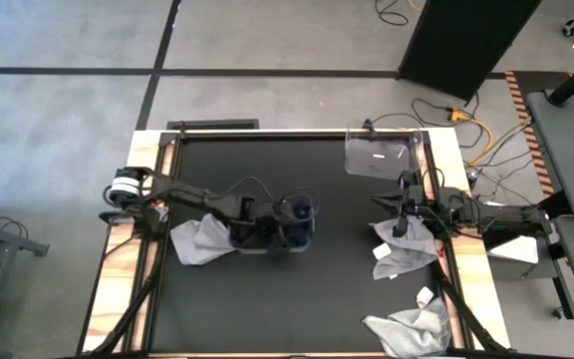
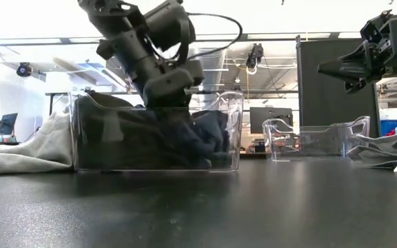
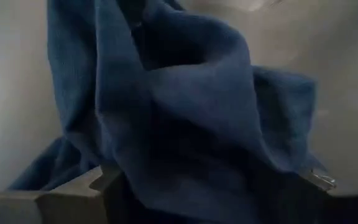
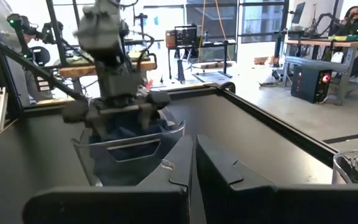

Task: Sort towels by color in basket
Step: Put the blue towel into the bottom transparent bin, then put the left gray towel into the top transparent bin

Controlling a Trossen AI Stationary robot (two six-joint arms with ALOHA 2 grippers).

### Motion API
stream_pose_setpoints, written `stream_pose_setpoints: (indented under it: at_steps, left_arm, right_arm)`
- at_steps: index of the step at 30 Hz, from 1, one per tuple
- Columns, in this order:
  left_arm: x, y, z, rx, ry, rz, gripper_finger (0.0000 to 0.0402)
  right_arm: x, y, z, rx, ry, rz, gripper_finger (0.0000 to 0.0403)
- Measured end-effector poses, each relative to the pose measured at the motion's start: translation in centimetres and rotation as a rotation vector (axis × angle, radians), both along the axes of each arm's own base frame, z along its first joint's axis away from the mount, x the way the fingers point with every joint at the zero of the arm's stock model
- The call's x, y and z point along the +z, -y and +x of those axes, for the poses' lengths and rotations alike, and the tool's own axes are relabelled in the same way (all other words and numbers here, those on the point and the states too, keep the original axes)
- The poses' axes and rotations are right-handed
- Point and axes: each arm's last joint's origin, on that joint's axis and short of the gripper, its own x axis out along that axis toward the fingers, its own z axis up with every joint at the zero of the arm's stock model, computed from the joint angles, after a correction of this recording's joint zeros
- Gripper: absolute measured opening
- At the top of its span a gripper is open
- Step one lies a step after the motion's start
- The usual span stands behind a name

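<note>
A navy blue towel [image 2: 211, 132] lies bunched in a clear bin [image 2: 234, 131] at the table's middle. My left gripper [image 1: 267, 227] reaches down into this bin, and in the right wrist view its fingers [image 4: 157, 101] stand apart. The navy towel [image 3: 185, 124] fills the left wrist view. A light grey towel [image 1: 197, 241] rests on the table against the bin's left wall. My right gripper [image 2: 326, 69] is shut and empty, raised above another grey towel [image 1: 407, 251] with a white tag [image 1: 382, 250]. My left gripper comes from above, slanting down into the bin, with the navy towel's bunched folds [image 3: 166, 180] lying between its open fingers. The cloth hides the fingertips, so I cannot tell whether they touch it. The towel rests in the bin.
A second clear bin [image 1: 377, 157] stands at the table's far right. A third grey towel [image 1: 407, 331] lies at the near edge, with a small white tag [image 1: 426, 295] beside it. Open black tabletop lies between the middle bin and the right towels.
</note>
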Motion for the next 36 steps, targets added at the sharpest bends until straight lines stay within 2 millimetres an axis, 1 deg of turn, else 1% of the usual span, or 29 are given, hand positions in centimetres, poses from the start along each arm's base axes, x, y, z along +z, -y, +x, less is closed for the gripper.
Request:
stream_pose_setpoints:
  at_steps: [1, 3, 5, 7, 11, 16, 20, 22, 26, 29, 33, 36]
  left_arm:
    - [-0.3, -0.1, 0.0, 0.006, -0.011, 0.009, 0.0261]
    - [-0.3, -0.1, 0.1, 0.002, -0.009, 0.022, 0.0261]
    - [0.0, 0.0, 0.4, -0.015, -0.008, 0.018, 0.0261]
    - [0.7, 0.2, 0.8, -0.048, -0.007, -0.013, 0.0261]
    - [3.4, 0.4, 1.7, -0.126, -0.016, -0.043, 0.0261]
    - [7.6, 0.4, 2.6, -0.167, -0.072, -0.017, 0.0261]
    - [11.0, 0.5, 2.4, -0.171, -0.131, -0.015, 0.0261]
    - [12.7, 0.6, 2.0, -0.170, -0.155, -0.014, 0.0261]
    - [15.4, 1.2, 0.2, -0.132, -0.155, 0.026, 0.0261]
    - [17.0, 1.8, -2.1, -0.089, -0.154, 0.055, 0.0261]
    - [18.0, 2.7, -6.4, -0.020, -0.208, 0.066, 0.0261]
    - [17.9, 3.5, -10.3, 0.053, -0.244, 0.030, 0.0261]
  right_arm:
    - [0.0, 0.0, 0.0, 0.000, 0.000, 0.000, 0.0013]
    - [0.0, 0.0, 0.0, 0.000, -0.001, 0.000, 0.0013]
    - [0.0, 0.0, 0.0, 0.000, -0.001, 0.000, 0.0013]
    - [0.0, 0.0, 0.0, 0.000, -0.001, 0.000, 0.0013]
    - [0.0, 0.0, 0.0, 0.000, 0.000, 0.000, 0.0013]
    - [0.0, 0.0, 0.0, 0.000, -0.001, 0.000, 0.0013]
    - [0.0, 0.0, 0.0, 0.000, 0.000, 0.000, 0.0013]
    - [0.0, 0.0, 0.0, 0.000, 0.000, 0.000, 0.0013]
    - [0.0, 0.0, 0.0, 0.000, 0.000, 0.000, 0.0013]
    - [0.0, 0.0, 0.0, 0.000, 0.000, 0.000, 0.0013]
    - [0.0, 0.0, 0.0, 0.000, -0.001, 0.000, 0.0013]
    - [0.0, 0.0, 0.0, 0.000, -0.001, 0.000, 0.0013]
